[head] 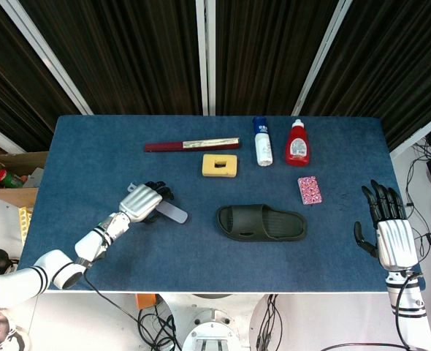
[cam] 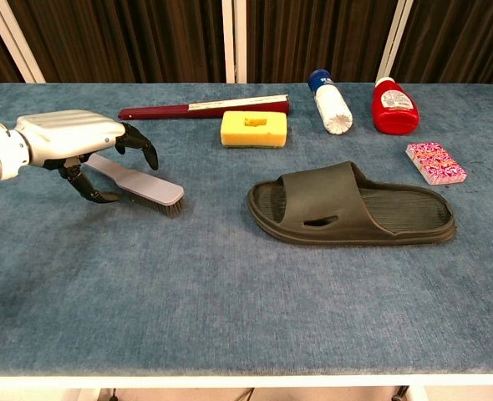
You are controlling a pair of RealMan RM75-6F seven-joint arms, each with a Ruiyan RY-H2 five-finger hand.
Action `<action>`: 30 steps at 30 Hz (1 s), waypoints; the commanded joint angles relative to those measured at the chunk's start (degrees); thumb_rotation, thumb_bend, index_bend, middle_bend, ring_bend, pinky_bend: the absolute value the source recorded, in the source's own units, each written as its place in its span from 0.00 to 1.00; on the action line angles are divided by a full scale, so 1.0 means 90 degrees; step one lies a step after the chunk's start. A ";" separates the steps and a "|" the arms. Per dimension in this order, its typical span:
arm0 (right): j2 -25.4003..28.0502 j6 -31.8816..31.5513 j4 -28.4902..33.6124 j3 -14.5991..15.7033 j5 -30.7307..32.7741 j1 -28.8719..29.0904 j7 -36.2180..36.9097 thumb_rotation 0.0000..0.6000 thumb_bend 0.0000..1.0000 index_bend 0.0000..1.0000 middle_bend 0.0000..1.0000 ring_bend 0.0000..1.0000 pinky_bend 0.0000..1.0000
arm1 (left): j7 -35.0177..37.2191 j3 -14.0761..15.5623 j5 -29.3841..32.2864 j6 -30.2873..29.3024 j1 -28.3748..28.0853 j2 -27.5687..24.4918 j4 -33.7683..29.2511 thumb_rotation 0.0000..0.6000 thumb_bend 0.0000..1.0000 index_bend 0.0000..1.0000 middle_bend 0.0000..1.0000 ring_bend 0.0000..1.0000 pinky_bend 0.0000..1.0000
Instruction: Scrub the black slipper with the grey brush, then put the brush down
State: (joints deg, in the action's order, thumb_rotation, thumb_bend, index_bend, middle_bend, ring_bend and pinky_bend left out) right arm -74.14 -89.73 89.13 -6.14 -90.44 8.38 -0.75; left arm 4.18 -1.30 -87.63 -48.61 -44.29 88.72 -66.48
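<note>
Brush (cam: 142,185) lies toward the tabletop's left edge, slipper (cam: 353,205) at centre. My left hand (cam: 71,142) arches over its handle, fingers curled, not visibly gripping. I judge it light, rigid; grasp the handle.

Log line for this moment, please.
left hand: over grey brush, not lifted | right hand: open, idle | black slipper: untouched

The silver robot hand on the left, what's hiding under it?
Under the left hand lies the grey brush. Its bristle end pokes out toward the black slipper. The handle end is covered by the hand, so whether the fingers actually touch it can't be seen.
</note>
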 commanded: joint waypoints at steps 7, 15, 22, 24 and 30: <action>-0.0003 0.0024 0.0000 0.0006 0.0011 0.0002 -0.0017 1.00 0.50 0.00 0.00 0.00 0.00 | 0.0035 0.0029 0.0026 -0.0003 -0.0044 0.0008 0.0014 1.00 0.31 0.35 0.26 0.15 0.28; -0.0008 0.0076 -0.0016 0.0003 0.0045 0.0016 -0.0002 1.00 0.51 0.00 0.00 0.00 0.00 | -0.0007 0.0045 0.0131 0.0068 -0.0057 -0.0010 -0.0007 1.00 0.31 0.37 0.26 0.15 0.28; -0.0013 0.0097 -0.0031 0.0004 0.0060 0.0021 0.0015 1.00 0.51 0.00 0.00 0.00 0.00 | 0.0044 0.0019 0.0179 0.0016 -0.0056 -0.0009 -0.0044 1.00 0.31 0.48 0.31 0.18 0.28; -0.0013 0.0096 -0.0035 0.0005 0.0059 0.0021 0.0019 1.00 0.51 0.00 0.00 0.00 0.00 | 0.0058 0.0014 0.0193 0.0013 -0.0057 0.0000 -0.0041 1.00 0.31 0.52 0.34 0.19 0.29; -0.0008 0.0094 -0.0046 0.0009 0.0066 0.0013 0.0034 1.00 0.51 0.00 0.00 0.00 0.00 | 0.0297 -0.0042 0.0234 -0.0102 -0.0025 0.0077 0.0009 1.00 0.31 0.59 0.44 0.25 0.35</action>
State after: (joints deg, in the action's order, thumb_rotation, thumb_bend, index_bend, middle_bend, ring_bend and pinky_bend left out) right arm -74.22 -88.89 88.70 -6.06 -89.85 8.50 -0.43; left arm 6.25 -1.50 -85.61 -49.19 -44.63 89.22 -66.53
